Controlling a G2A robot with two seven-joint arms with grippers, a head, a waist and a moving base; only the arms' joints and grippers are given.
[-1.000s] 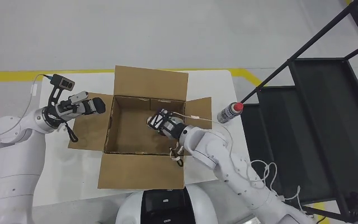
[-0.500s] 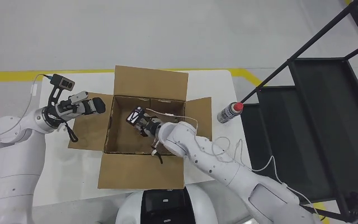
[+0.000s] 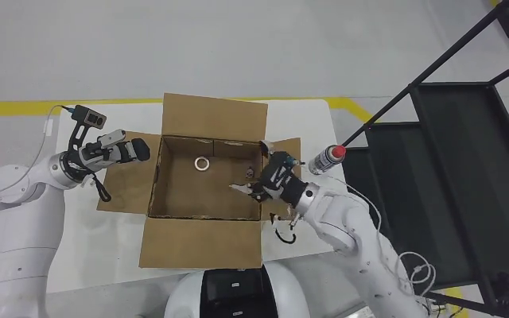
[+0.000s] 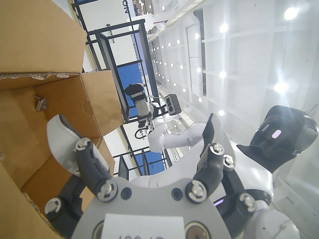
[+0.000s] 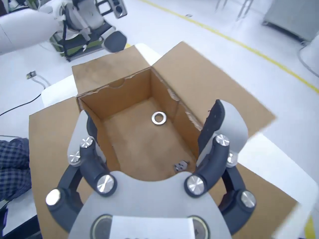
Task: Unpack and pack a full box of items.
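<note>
While left hand (image 3: 135, 149) and right hand (image 5: 152, 111) gape, the box (image 3: 215, 118) holds a ring (image 3: 202, 164).

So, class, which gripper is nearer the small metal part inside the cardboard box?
Right. The right gripper hangs open just above the small metal part by the cardboard box's right wall; the left gripper sits outside the opposite wall, over the left flap.

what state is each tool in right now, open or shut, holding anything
Left tool: open, holding nothing.
Right tool: open, holding nothing, over the box.
</note>
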